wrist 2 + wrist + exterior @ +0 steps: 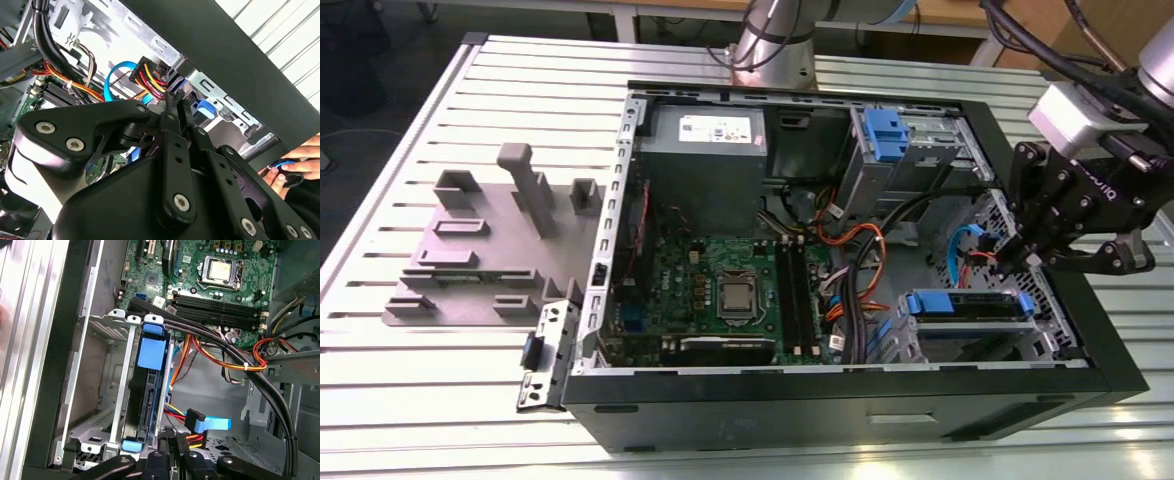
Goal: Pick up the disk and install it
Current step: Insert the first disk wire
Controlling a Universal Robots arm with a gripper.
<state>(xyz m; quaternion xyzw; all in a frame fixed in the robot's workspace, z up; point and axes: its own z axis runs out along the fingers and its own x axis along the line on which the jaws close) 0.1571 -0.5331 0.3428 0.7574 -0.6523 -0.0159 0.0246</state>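
Disk point(967, 305): seated in the metal drive cage point(107, 390) at the computer case's point(854, 405) front corner, blue carrier frame showing.
Gripper point(1023, 262): fingers pressed together, empty, poised just above the case's side edge near the disk.
Motherboard point(720, 285): mid-case.
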